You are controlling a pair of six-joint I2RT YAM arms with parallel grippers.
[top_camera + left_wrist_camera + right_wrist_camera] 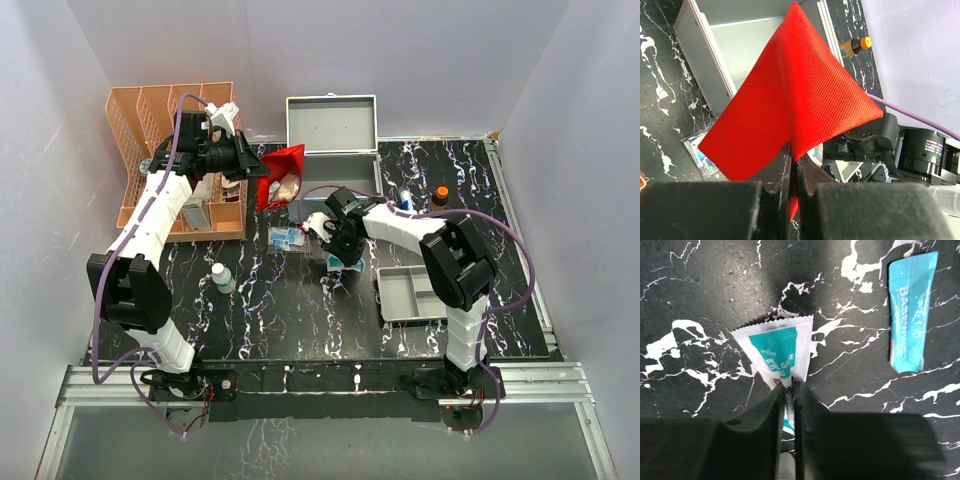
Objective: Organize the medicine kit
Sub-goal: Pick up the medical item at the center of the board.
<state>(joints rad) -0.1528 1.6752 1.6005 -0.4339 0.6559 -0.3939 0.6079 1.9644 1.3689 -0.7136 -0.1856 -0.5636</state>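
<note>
Medicine kit (pixel 332 128) stands at the far edge of the bench (pixel 300 330), near the middle, with its lid raised upright. The part of its inside that shows looks bare and grey, so in my judgement the organizing is only at its beginning and almost nothing is packed yet. The left pincer (pixel 792 172) is closed tight on a corner of the red pouch (pixel 795 95) and holds it up in the air, just in front of the open case and a little to its left. Some pale things seem to be inside the pouch, but I cannot tell what they are. The right pincer (pixel 789 392) points down at the bench in front of the case. Its fingers are nearly together, pinching the lower end of a white and teal sachet (pixel 777 347). This sachet is not yet lifted and still lies on the surface. A blue sachet (pixel 910 310) lies near it, apart from the fingers. Many things are not yet in the case. Some blue packets (pixel 283 237) lie on the bench below the pouch. A white bottle (pixel 222 277) stands more to the left, well apart. A brown bottle (pixel 440 196) with an orange cap stands to the right of the case. The grey tray (pixel 408 295) near the right arm looks empty, and the orange organizer (pixel 150 115) is at the far left. It seems the sachet in hand, the pouch and these loose items all have to go into the case, and the lid is probably to be closed last.
</note>
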